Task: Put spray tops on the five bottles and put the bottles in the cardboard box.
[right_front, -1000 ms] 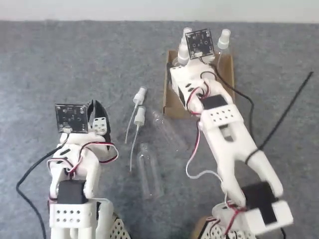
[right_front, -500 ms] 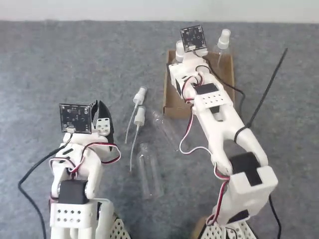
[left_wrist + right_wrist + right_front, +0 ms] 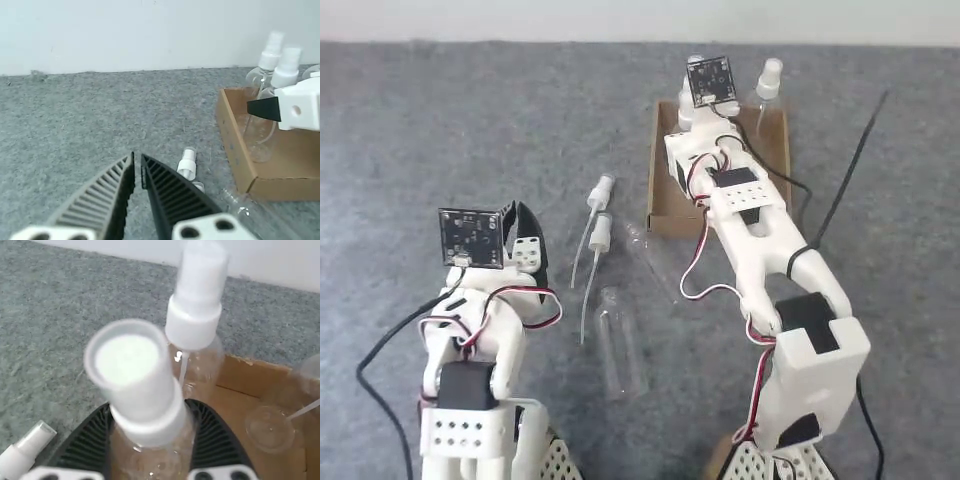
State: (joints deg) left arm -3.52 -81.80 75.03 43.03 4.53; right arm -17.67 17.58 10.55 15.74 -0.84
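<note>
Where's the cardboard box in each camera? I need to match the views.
High view: cardboard box under the right arm.
Left wrist view: box beyond the left gripper, capped bottles inside.
Right wrist view: box behind the bottle in the right gripper.
Shared landmark: loose spray top beside the box.

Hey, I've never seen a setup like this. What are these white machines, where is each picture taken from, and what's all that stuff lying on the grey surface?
These are two small robot arms side by side, each ending in a two-fingered gripper. One picture looks down from above; the other two come from a camera on each arm's wrist. The left gripper is shut and holds nothing. The right gripper is at the cardboard box, closed on a bottle that has its spray top on. A second topped bottle stands in the box. On the grey surface lie two loose spray tops and two bare bottles.
</note>
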